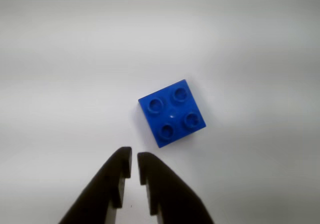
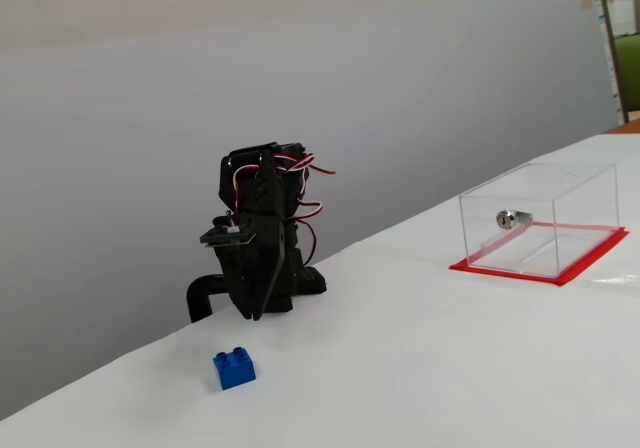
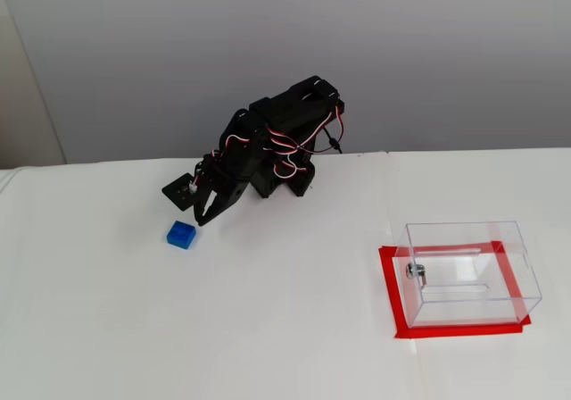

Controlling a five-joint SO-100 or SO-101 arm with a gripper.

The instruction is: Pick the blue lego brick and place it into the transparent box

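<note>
The fingers (image 1: 134,159) are nearly closed and empty, hovering just short of the blue lego brick (image 1: 172,113) on the counter (image 1: 60,84). If they descend without opening, they will likely shove the brick instead of straddling it. The transparent box (image 3: 466,272) sits well apart.

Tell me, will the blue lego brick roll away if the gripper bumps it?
Probably not: the blue lego brick is boxy and sits flat, so it should slide rather than roll. It looks like hard plastic, likely stiff and light. Its smooth sides might slip.

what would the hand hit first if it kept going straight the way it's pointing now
Probably the white table, just short of the blue lego brick. The hand points down with its tips nearly shut, beside the brick, though depth is unclear.
</note>
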